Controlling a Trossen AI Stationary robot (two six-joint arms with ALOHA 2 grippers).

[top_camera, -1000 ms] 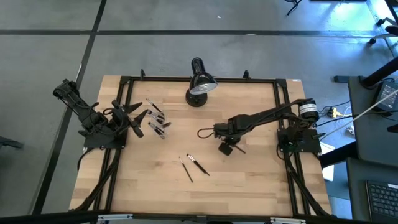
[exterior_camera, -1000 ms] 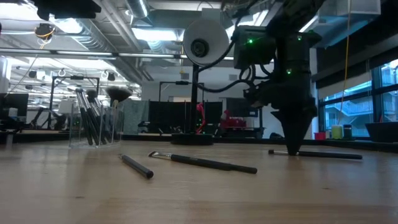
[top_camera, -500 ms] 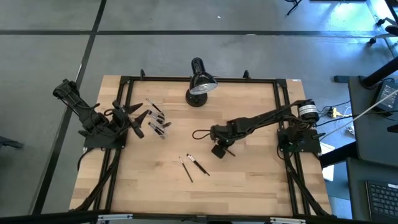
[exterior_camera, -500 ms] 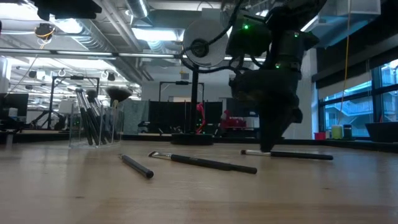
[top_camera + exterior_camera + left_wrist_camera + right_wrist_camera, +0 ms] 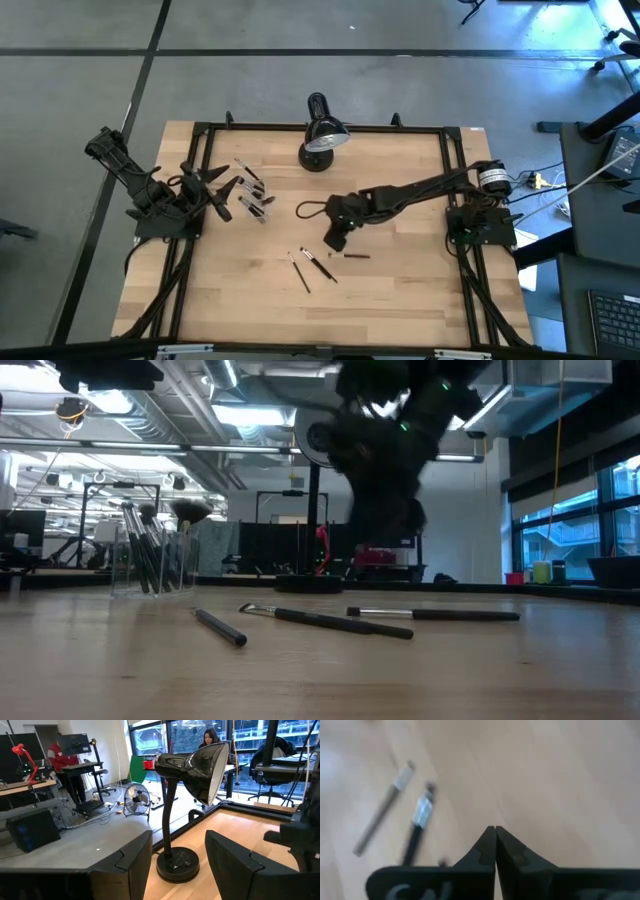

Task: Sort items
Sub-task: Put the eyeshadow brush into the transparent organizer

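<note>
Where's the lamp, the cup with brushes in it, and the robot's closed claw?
desk lamp (image 5: 322, 133): high view, on its shade.
clear cup (image 5: 152, 565): low view, on its front wall.
right gripper (image 5: 494, 834): right wrist view, where the shut fingertips meet.

Black desk lamp (image 5: 192, 795) on wooden table (image 5: 235, 827), seated person (image 5: 210, 739) beyond

left end effector (image 5: 222, 190): parked at table's left edge, fingers apart | right end effector (image 5: 333, 240): mid-table, fingers together

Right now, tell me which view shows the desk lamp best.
The left wrist view: the desk lamp fills it, base to shade. The high view shows it small from above; the low view partly hides it; the right wrist view misses it.
</note>
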